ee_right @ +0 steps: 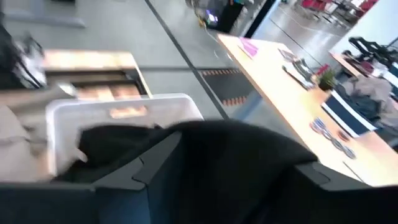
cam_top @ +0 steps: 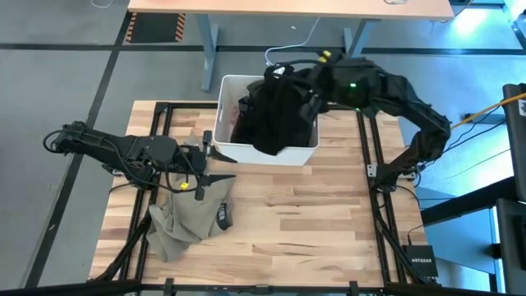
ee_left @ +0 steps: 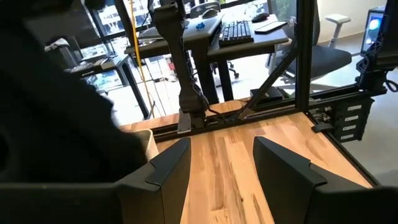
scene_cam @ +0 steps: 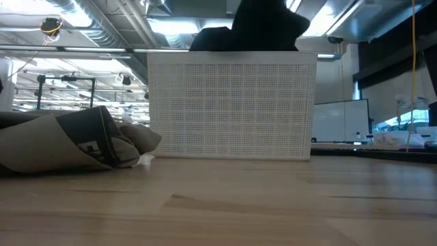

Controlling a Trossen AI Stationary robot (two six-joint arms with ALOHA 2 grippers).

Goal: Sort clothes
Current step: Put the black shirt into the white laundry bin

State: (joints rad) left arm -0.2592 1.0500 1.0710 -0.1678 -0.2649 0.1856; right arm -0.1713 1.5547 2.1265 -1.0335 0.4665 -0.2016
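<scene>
A black garment (cam_top: 275,115) is heaped in the white bin (cam_top: 226,140) and hangs over its near rim; it rises above the bin in the low view (scene_cam: 263,27). My right gripper (cam_top: 281,78) hovers over the bin, fingers apart, with black cloth (ee_right: 236,155) between and below them. A khaki-olive garment (cam_top: 185,218) lies crumpled on the table at the near left, its dark label (cam_top: 223,215) facing up; it also shows in the low view (scene_cam: 68,140). My left gripper (cam_top: 220,177) is open and empty high above the khaki garment's far edge. The other garments are hidden. My right gripper's open fingers (ee_right: 155,165) stand on either side of the top of the black garment, coming from above the bin. I cannot tell whether they touch the cloth. The garment's lower part rests in the bin and over its near rim (cam_top: 275,150).
The bin stands at the table's far middle. Black frame rails (cam_top: 370,164) run along both sides of the wooden table (cam_top: 312,230). Bare wood lies near and right of the bin. A desk (cam_top: 288,8) stands beyond the far edge.
</scene>
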